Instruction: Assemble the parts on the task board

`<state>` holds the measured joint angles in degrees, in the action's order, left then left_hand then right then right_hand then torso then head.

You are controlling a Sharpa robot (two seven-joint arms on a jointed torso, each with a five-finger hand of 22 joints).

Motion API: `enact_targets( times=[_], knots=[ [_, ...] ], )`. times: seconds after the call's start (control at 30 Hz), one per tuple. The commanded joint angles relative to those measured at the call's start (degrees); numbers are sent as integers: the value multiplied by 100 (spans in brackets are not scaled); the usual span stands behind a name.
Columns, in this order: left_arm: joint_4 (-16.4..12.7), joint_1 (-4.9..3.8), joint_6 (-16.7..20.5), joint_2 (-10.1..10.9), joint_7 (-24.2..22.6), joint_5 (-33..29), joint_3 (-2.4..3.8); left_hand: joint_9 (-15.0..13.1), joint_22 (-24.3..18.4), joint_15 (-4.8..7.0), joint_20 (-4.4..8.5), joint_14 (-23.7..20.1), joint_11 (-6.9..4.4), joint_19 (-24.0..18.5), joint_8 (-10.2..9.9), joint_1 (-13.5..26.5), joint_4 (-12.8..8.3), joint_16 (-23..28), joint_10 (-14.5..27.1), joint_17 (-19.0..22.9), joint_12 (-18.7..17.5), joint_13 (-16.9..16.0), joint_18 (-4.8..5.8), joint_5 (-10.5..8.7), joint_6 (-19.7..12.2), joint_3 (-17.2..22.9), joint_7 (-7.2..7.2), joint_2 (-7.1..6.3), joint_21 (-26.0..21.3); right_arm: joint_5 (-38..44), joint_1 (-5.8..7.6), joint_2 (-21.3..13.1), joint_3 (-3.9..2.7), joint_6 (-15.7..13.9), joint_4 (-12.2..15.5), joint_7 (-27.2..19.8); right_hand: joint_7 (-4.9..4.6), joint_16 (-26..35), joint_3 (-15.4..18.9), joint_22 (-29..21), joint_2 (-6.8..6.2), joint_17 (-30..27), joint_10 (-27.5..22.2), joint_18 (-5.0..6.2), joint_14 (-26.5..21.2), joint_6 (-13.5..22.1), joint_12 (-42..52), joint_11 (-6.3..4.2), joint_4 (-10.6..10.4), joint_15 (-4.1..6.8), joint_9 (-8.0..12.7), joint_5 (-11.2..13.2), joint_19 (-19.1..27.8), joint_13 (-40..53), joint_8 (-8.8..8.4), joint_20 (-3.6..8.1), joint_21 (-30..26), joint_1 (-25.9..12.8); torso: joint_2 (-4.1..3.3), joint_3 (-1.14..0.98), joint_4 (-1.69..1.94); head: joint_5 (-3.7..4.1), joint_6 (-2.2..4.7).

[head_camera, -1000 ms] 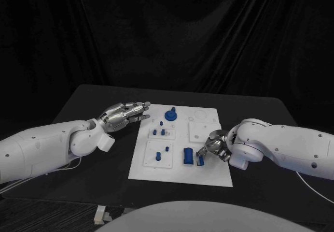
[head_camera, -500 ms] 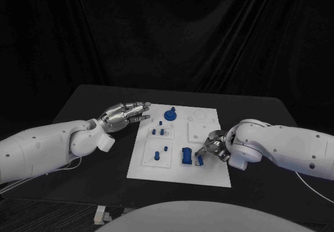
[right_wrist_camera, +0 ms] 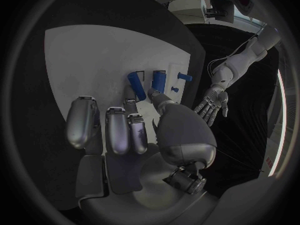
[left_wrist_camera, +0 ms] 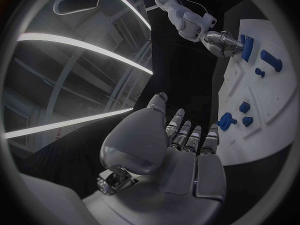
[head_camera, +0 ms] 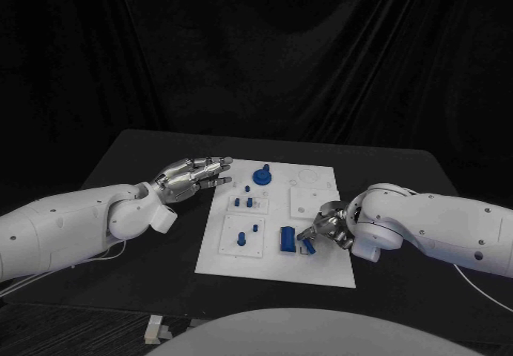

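Note:
The white task board lies in the middle of the black table. On it stand a round blue knob, small blue pegs, another peg and a taller blue block. My right hand is at the board's right side and pinches a slim blue bar between thumb and a finger, right beside the block. The right wrist view shows that bar at my fingertips, with the block next to it. My left hand hovers by the board's left edge, fingers spread, holding nothing.
A bare white raised plate takes up part of the board's right half, behind my right hand. Black table surrounds the board on all sides. In the left wrist view the board curves past my left hand, with the right hand far off.
The right hand has shifted very slightly with the blue bar beside the block. The left hand has stayed where it was.

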<state>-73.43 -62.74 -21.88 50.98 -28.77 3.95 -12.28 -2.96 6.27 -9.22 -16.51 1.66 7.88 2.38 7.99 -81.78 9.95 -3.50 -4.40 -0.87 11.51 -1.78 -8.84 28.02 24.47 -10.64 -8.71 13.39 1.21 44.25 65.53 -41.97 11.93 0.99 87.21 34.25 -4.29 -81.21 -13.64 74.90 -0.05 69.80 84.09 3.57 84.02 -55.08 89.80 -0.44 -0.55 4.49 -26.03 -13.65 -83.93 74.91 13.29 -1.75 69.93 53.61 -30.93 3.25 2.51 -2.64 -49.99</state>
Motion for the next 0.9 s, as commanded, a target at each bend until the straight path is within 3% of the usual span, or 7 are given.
enact_targets(
  times=[0.03, 0.27, 0.43, 0.67, 0.8, 0.83, 0.9],
  knots=[
    [-5, 9, -95, -14, -41, -39, 6, 1, -5, -42, -24, -5, 42, 14, 10, -2, 26, -16, 17, -6, -3, -6, -115, 34, -42, 24, -65, 74, 18, 31, -20, 6, -1, 67, 6, 16, -21, 21, 38, 915, 2, 2, 591, 82, 264, -24, 20, 46, -73, -53, 14, 33, -22, 1509, -17, -44, -27, -72, 1, 1, -1, -3, -1],
    [4, 11, -108, -26, -28, -39, 6, 1, -7, -48, -24, -6, 42, 14, 10, -5, 26, -15, 20, -6, -6, -5, -114, 35, -45, 31, -66, 83, 18, 32, -20, -5, -1, 50, 9, 13, -1, 18, 113, 916, 95, 3, 591, 82, 265, -72, 20, 30, -281, -42, 35, 36, -24, 1509, 7, -37, -29, -222, 0, 0, -3, -7, -1],
    [7, 14, -118, -32, -23, -39, 6, 1, -7, -48, -24, -6, 43, 14, 11, -6, 25, -15, 20, -6, -6, -5, -114, 36, -44, 32, -66, 85, 18, 32, -20, -13, -1, 42, 11, 8, 24, 24, 107, 915, 186, -13, 591, 85, 262, -139, 20, 8, -382, -25, 46, -116, -23, 1509, 38, -24, -41, -252, 0, 0, -3, -17, -1],
    [14, 17, -125, -32, -15, -39, 6, 1, -7, -49, -24, -6, 43, 14, 11, -11, 22, -16, 22, -6, -8, -5, -114, 41, -46, 38, -65, 91, 18, 33, -20, -16, -1, 82, 11, 4, 23, 42, 171, 907, 2, -49, 591, 89, 255, -119, 20, 6, -286, -19, 84, -51, -16, 1509, 20, -14, -72, -128, 0, 0, -3, -20, -1],
    [22, 18, -128, -31, -14, -39, 6, 0, -6, -50, -24, -7, 43, 15, 12, -16, 19, -15, 22, -6, -6, -5, -114, 46, -45, 44, -65, 96, 18, 34, -20, -6, -1, 142, 2, 4, 14, 54, 154, 904, -58, -74, 591, 91, 251, -104, 20, 12, -154, -23, 117, -141, -14, 1509, 7, -14, -88, 62, 0, 1, -4, -26, -1],
    [23, 19, -129, -31, -13, -39, 6, 0, -6, -50, -24, -7, 43, 15, 12, -16, 19, -15, 22, -6, -6, -5, -114, 46, -45, 44, -65, 96, 18, 34, -20, -3, -1, 154, 0, 4, 12, 71, 87, 898, -74, -107, 591, 95, 243, -78, 20, 10, -27, -17, 136, -430, -8, 1509, -12, -12, -110, 237, -1, 1, -2, -25, -1],
    [25, 19, -131, -32, -13, -39, 6, 0, -4, -50, -24, -6, 43, 16, 13, -20, 16, -16, 22, -6, -7, -5, -114, 50, -43, 47, -65, 98, 19, 34, -20, 3, -1, 176, -5, 4, 6, 79, 55, 894, -87, -121, 591, 96, 240, -79, 20, 16, 39, -24, 151, -609, -4, 1509, -17, -14, -124, 318, -1, 1, -3, -27, -1]
  ],
)
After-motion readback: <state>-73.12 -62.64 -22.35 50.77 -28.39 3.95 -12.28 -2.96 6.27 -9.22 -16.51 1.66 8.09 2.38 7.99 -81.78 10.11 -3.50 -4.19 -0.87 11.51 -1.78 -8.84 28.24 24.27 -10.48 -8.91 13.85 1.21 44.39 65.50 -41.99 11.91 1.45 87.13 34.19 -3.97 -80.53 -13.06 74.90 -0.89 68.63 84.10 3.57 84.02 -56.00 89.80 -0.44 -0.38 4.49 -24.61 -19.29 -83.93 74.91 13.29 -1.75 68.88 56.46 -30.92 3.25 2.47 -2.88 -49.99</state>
